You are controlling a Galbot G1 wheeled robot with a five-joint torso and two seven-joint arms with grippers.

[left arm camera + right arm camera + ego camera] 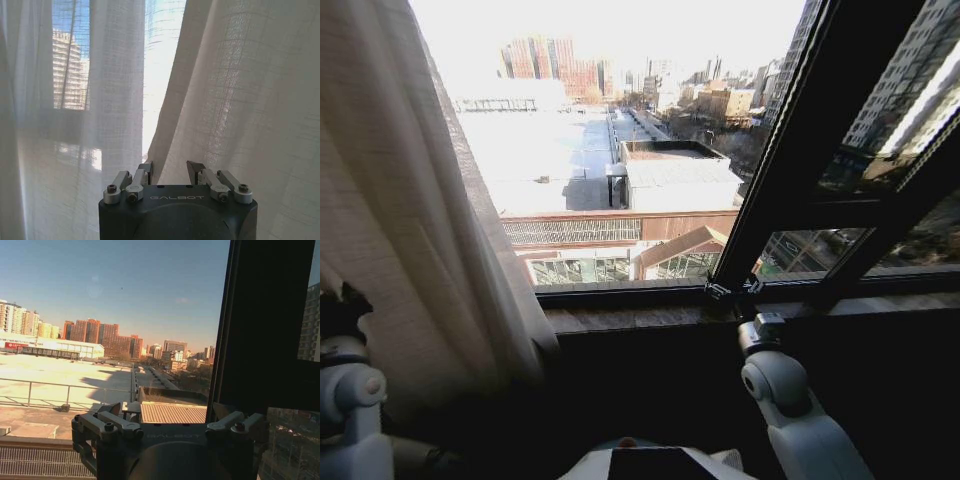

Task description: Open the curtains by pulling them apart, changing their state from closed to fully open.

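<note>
Curtains [410, 230] bunched at left, window glass [620, 170] bare. Left gripper [172, 170] fingers spread, nothing between, facing fabric. Right gripper [170, 412] fingers wide too, near black frame bar [790, 150].

A dark window sill [650, 316] is being seen running along the foot of the glass in the head view, with sunlight being caught along its top. The right gripper's open fingers are being seen at its back edge, where the black window-frame bar [790, 150] is meeting it. The sill's left end is being covered by the curtains [410, 250].
</note>
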